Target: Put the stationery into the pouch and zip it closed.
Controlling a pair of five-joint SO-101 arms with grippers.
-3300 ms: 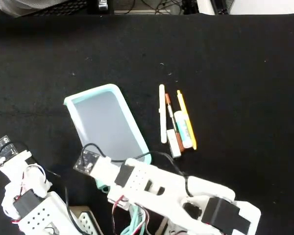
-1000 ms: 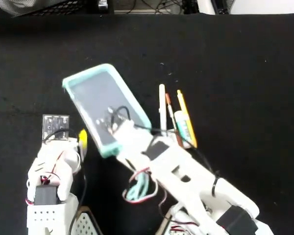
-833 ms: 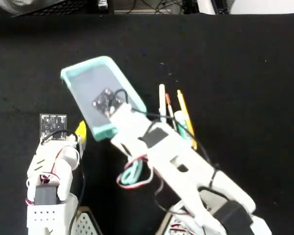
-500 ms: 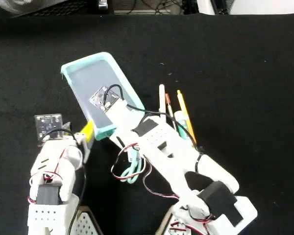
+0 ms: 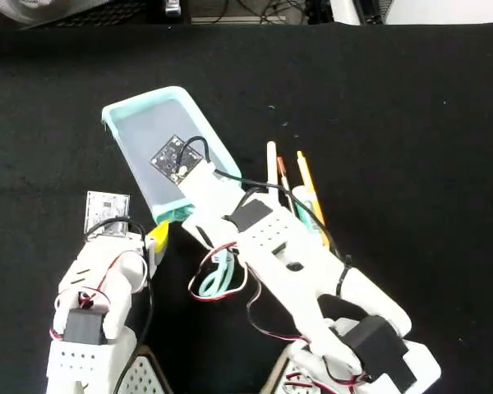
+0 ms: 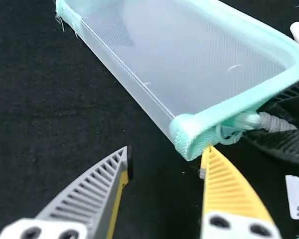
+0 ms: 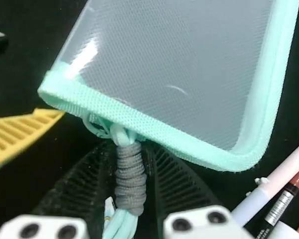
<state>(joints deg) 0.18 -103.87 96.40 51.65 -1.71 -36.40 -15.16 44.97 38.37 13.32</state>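
Observation:
A mint-edged, translucent pouch [image 5: 152, 139] lies slanted at the table's middle left. My right gripper [image 7: 128, 149] is shut on the grey cord of the zip pull [image 7: 128, 172] at the pouch's near end [image 7: 139, 124]; in the high view that arm [image 5: 271, 246] covers this end. My left gripper [image 6: 167, 152] stands open with the pouch's near corner [image 6: 189, 139] just beyond its fingertips; its yellow finger [image 5: 158, 235] sits beside that corner. To the right of the pouch lie a white pen [image 5: 271, 164], a brown pen [image 5: 282, 176], a yellow pen [image 5: 304, 174] and a small white tube [image 5: 306, 203].
The black cloth [image 5: 394, 123] covers the whole table. The pouch's mint strap and the arm's loose thin cables [image 5: 218, 279] hang under the right arm. The table's far edge [image 5: 246, 23] meets clutter behind it. The pens [image 7: 284, 194] lie close beside the pouch's right edge.
The right arm has pulled the pouch by its zip cord farther from the table's front and to the left. The left arm has come forward, its open gripper now at the pouch's near corner.

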